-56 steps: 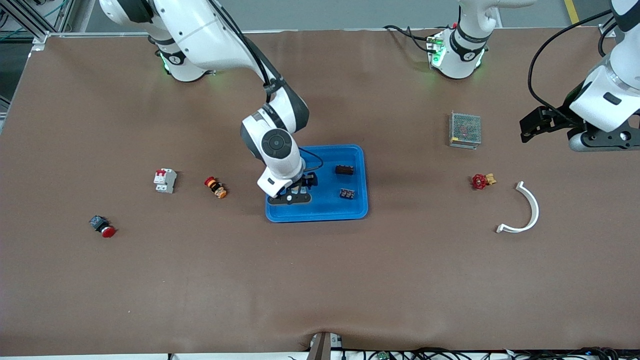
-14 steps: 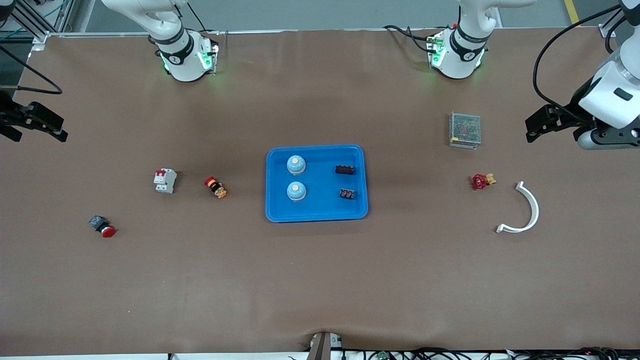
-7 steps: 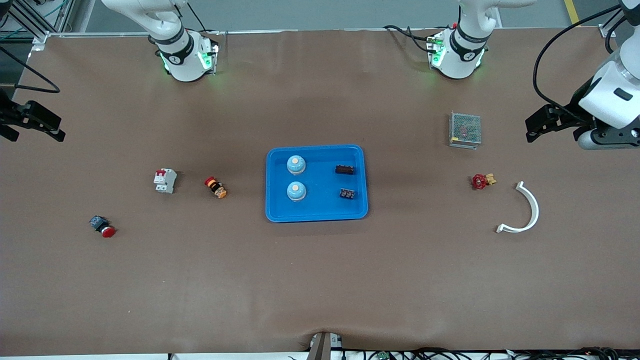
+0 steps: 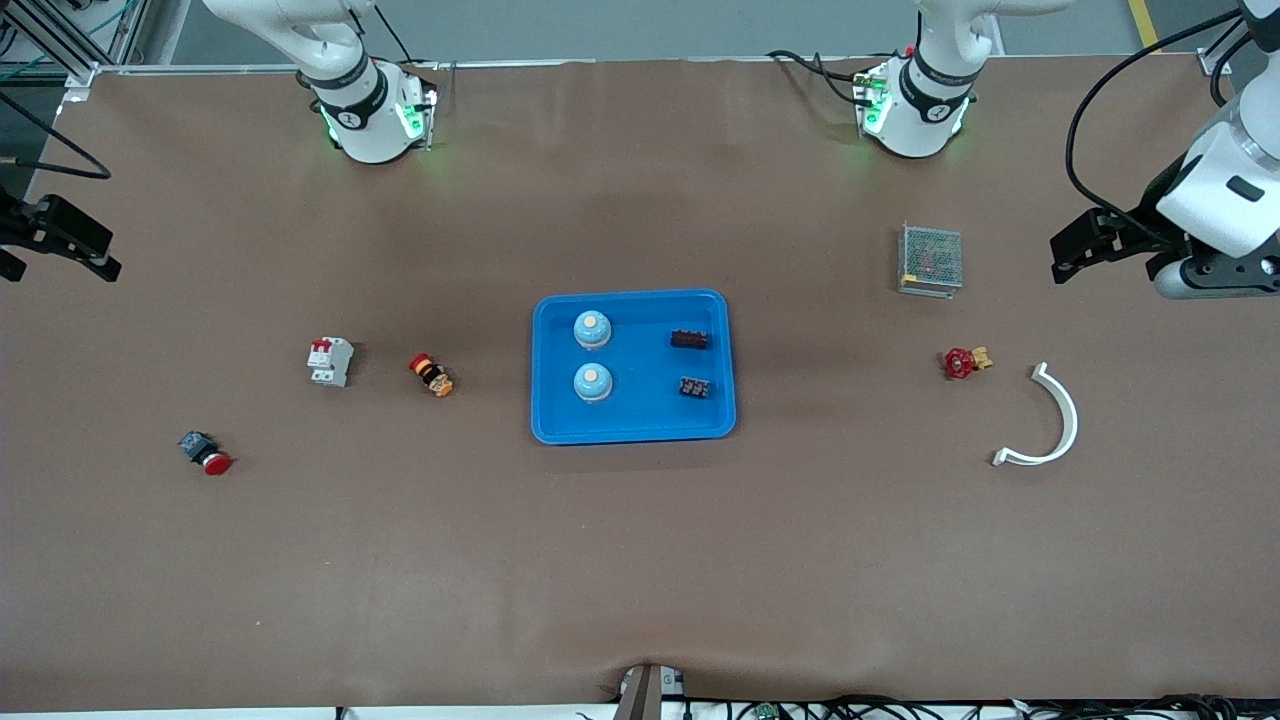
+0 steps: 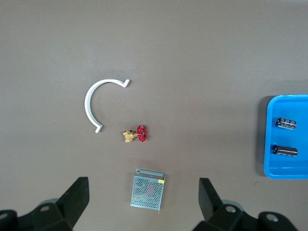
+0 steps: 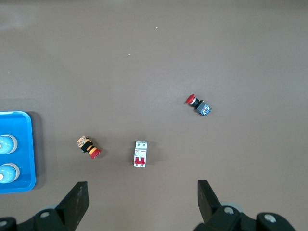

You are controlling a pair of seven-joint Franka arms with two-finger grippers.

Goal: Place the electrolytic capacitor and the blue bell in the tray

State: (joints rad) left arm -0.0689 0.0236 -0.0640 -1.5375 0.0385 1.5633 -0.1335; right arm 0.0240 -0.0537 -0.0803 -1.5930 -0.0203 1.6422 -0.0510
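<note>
The bright-blue tray (image 4: 632, 436) lies mid-table. In it stand two blue bells (image 4: 592, 328) (image 4: 592, 381) toward the right arm's end. Two dark electrolytic capacitors (image 4: 689, 340) (image 4: 694, 386) lie toward the left arm's end. My right gripper (image 4: 70, 245) is open and empty, up over the right arm's end of the table. Its wrist view (image 6: 142, 192) shows the tray's edge (image 6: 19, 125) and both bells (image 6: 6, 143). My left gripper (image 4: 1068, 250) is open and empty, up over the left arm's end. Its wrist view (image 5: 143, 187) shows the tray (image 5: 288, 171) and capacitors (image 5: 286, 123).
A metal mesh box (image 4: 930, 259), a red valve (image 4: 962, 361) and a white curved piece (image 4: 1050, 420) lie toward the left arm's end. A white breaker (image 4: 329, 361), an orange-red button (image 4: 431, 375) and a red-capped button (image 4: 205, 453) lie toward the right arm's end.
The right gripper, earlier down in the tray, has let go and pulled back to its end of the table; a second bell now stands uncovered in the tray. The left arm has barely moved.
</note>
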